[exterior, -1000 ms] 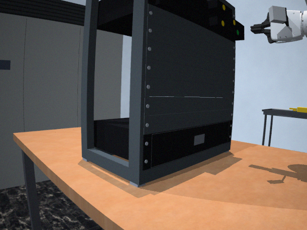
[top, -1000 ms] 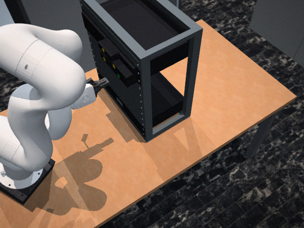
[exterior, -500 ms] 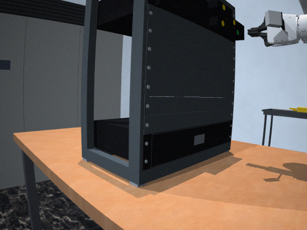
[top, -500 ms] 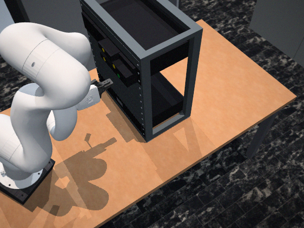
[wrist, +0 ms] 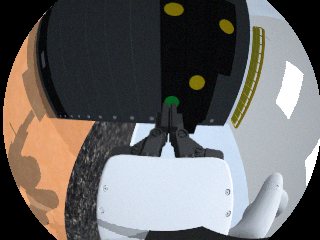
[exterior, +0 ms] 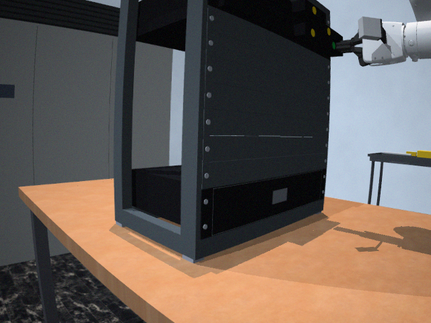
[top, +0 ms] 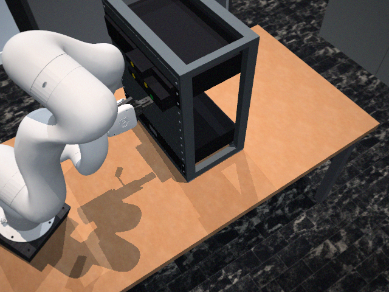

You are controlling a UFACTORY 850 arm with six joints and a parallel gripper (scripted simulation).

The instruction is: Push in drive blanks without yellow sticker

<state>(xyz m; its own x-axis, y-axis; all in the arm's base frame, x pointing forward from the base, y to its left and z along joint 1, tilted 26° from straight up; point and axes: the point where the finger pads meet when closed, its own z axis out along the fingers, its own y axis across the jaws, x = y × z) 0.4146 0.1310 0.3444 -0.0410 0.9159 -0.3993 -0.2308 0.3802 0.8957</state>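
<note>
The grey rack (top: 188,84) stands on the wooden table with a black storage chassis near its top. Four black drive blanks stand out of the chassis front. Three carry yellow stickers (top: 132,64) (top: 134,75) (top: 145,84). The lowest carries a green sticker (top: 151,97), also seen in the exterior view (exterior: 333,45) and the wrist view (wrist: 172,100). My gripper (top: 144,101) is shut and empty. Its fingertips (exterior: 341,46) (wrist: 171,115) sit at the front face of the green-sticker blank, at or just under the sticker. I cannot tell if they touch it.
A black unit with a grey label (exterior: 279,195) fills the rack's bottom slot. The robot's white arm (top: 62,94) stands to the left of the rack front. A dark side table with a yellow item (exterior: 419,153) stands far off.
</note>
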